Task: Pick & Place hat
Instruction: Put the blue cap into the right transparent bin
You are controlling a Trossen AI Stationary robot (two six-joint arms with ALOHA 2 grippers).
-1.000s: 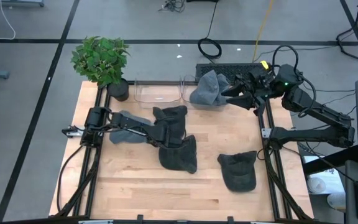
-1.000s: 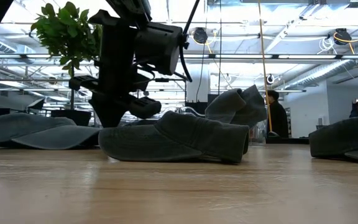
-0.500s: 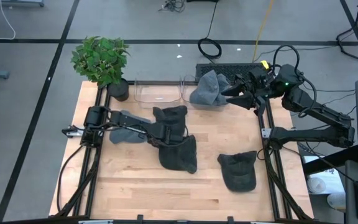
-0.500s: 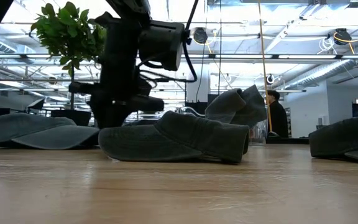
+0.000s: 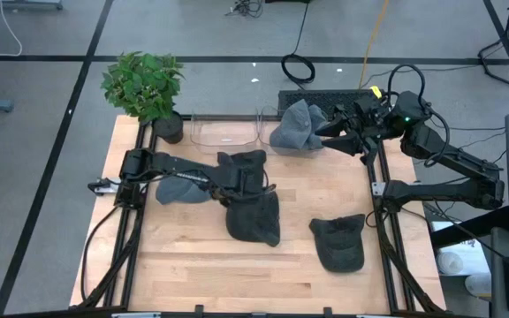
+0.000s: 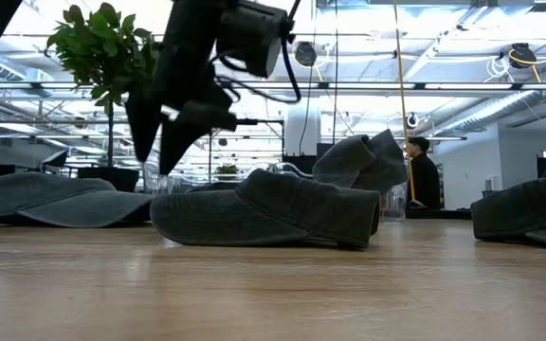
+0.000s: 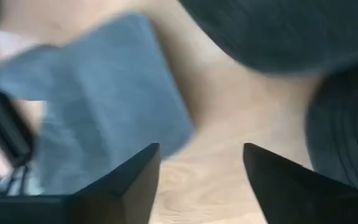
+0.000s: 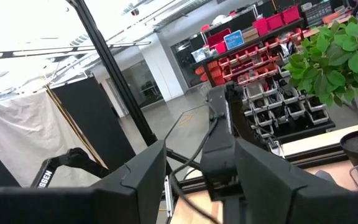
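Where overhead hides it — left hand [image 7: 197, 158] apart over bare table [image 7: 229, 124], wrist-side.

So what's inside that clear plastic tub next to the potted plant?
The clear plastic tub looks empty through its walls. A grey fabric hat slumps just beside its right end; whether part of it hangs inside cannot be told.

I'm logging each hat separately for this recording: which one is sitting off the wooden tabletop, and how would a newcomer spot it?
Start at the potted plant at the table's far left corner and follow the far edge past the clear plastic bin. Just beyond it lies a crumpled grey hat, in front of the right gripper. Unlike the others, it is heaped up and not on the wood.
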